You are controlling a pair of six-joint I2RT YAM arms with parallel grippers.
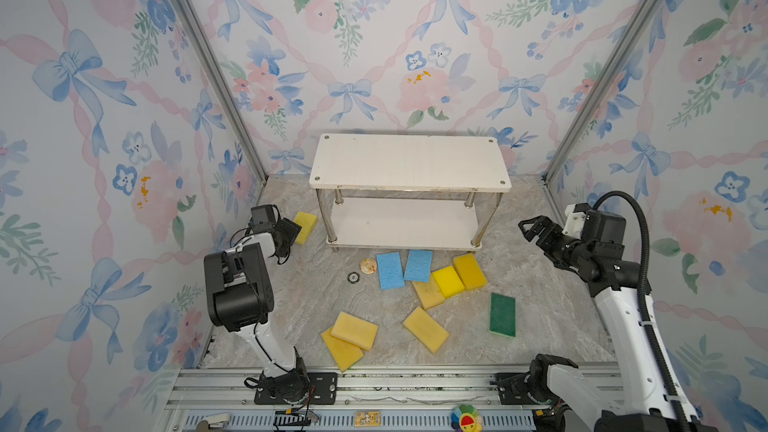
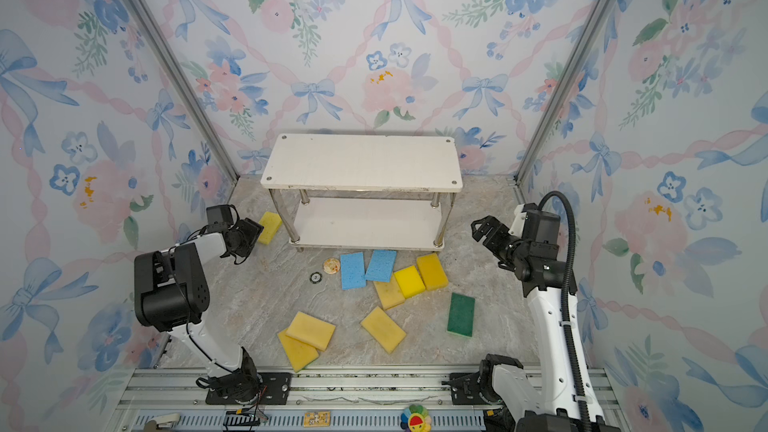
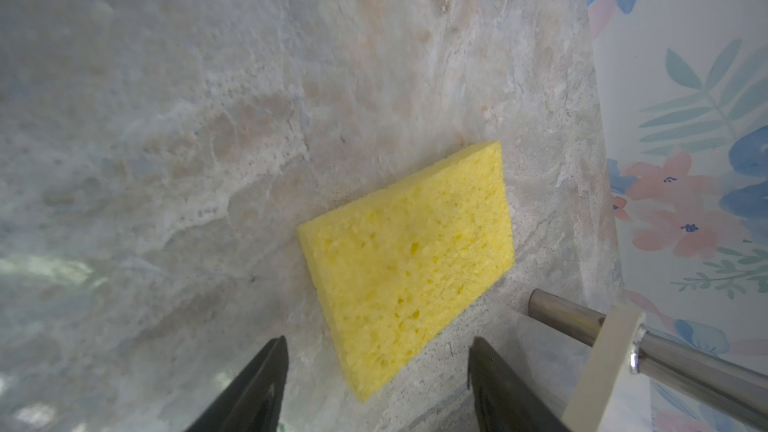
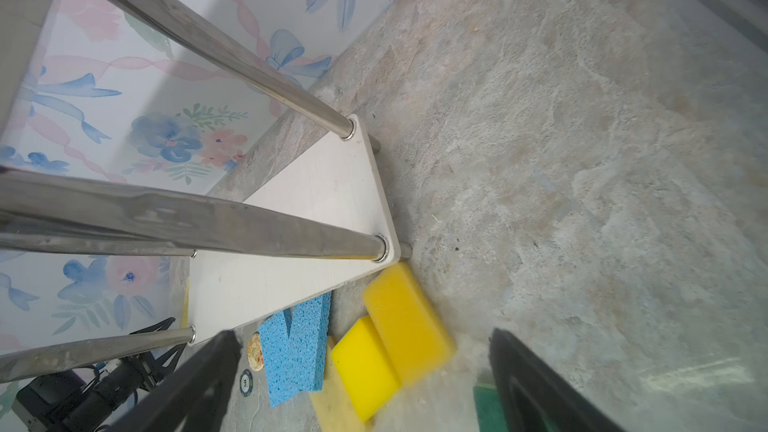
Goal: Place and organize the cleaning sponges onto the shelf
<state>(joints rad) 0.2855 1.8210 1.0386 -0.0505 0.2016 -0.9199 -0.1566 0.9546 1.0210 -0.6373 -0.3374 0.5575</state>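
Your counter (image 1: 540, 284) carries the shelf (image 1: 409, 160) at the back, and all ten sponges lie on the counter, not on the shelf. Nine are scattered in front: two blue sponges (image 1: 390, 270) side by side, the green sponge (image 1: 502, 314) and six yellow ones, two of them overlapping. The lone yellow sponge (image 3: 407, 259) lies flat near the shelf's left front post. Your left end effector (image 3: 379, 339) sits right at that sponge with fingers apart, gripping nothing; your right end effector (image 1: 531, 224) is spread wide in the air off the shelf's right end.

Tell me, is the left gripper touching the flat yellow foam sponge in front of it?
Apart. Left wrist view: bare floor shows between the flat yellow foam sponge and both left gripper fingers.
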